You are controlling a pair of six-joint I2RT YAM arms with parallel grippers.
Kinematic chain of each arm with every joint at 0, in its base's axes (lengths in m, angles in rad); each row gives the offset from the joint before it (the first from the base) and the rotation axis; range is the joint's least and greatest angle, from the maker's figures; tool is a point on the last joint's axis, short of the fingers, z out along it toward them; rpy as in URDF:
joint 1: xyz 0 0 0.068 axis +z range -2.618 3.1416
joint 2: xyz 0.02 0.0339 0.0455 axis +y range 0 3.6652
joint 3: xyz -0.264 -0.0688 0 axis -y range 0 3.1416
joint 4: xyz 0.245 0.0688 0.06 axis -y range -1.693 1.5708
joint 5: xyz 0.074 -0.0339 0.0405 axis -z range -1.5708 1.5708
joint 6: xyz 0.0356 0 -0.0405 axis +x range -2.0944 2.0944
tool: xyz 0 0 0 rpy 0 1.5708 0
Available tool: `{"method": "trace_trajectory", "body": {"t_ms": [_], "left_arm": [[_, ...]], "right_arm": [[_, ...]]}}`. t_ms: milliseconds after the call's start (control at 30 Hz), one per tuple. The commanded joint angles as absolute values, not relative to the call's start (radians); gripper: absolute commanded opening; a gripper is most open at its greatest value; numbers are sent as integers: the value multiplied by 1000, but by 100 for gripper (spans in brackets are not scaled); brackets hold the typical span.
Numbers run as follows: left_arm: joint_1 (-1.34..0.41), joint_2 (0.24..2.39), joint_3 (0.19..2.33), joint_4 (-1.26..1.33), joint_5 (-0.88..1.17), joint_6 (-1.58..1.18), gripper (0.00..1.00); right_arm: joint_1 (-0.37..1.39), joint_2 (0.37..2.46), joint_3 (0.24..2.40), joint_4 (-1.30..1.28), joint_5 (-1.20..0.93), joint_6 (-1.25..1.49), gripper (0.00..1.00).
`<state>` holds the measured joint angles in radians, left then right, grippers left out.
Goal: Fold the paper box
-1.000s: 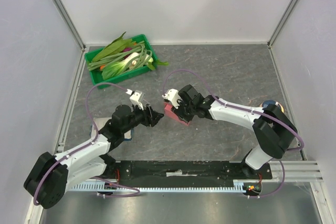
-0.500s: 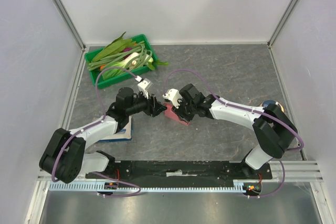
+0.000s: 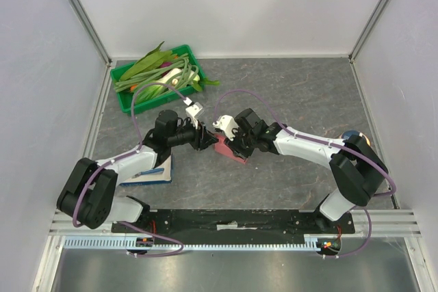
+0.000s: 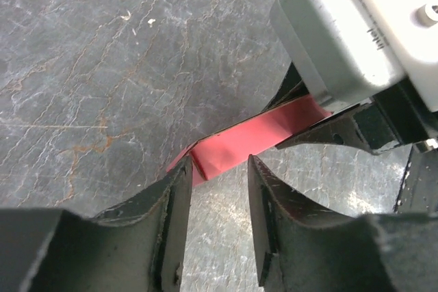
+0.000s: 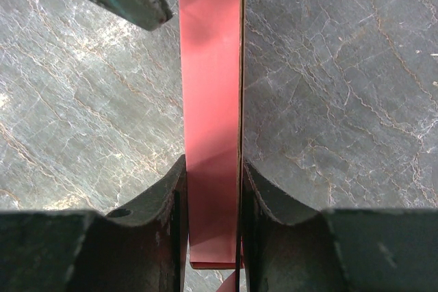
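Far left on the grey tabletop (image 3: 294,94), a green tray (image 3: 179,50) holds leafy vegetables, and nearer the arms a white-and-blue booklet (image 3: 154,172) lies under the left arm. At centre the left pincer (image 3: 204,139) (image 4: 219,169) points at the pink-red box (image 3: 229,150) (image 4: 239,145) (image 5: 209,100) with its fingers apart, the box's end showing in the gap between them. From the right, the right pincer (image 3: 228,144) (image 5: 212,169) is clamped on the box, one finger against each long side, holding it low at the tabletop's middle.
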<state>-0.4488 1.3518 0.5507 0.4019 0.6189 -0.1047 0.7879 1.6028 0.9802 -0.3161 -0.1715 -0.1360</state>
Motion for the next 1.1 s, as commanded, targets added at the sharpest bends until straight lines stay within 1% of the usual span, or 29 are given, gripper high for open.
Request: {"method": "trace_trajectory", "body": {"t_ms": [0,67,200,300,400,567,867,967,1067], "left_arm": [[-439,1304,578,377,558,-34,50],[-433,1298,598,302,525,-22,53],[-405,1302,580,324,537,-8,53],[-397,1315,586,350,597,-2,52],[-394,1356,616,351,650,-2,49],[-394,1407,638,383,729,23,46],[-394,1436,647,422,752,14,35],[-394,1451,652,414,756,17,33],[-394,1451,650,420,753,15,35]], "right_arm": [[784,1609,965,-351,-192,-144,21],[784,1617,976,-356,-183,-146,21],[784,1618,969,-354,-187,-146,21],[784,1623,974,-359,-187,-146,20],[784,1617,973,-356,-192,-146,20],[784,1618,979,-360,-187,-146,20],[784,1621,983,-364,-201,-143,20],[784,1618,983,-365,-199,-143,20],[784,1617,983,-362,-206,-143,19]]}}
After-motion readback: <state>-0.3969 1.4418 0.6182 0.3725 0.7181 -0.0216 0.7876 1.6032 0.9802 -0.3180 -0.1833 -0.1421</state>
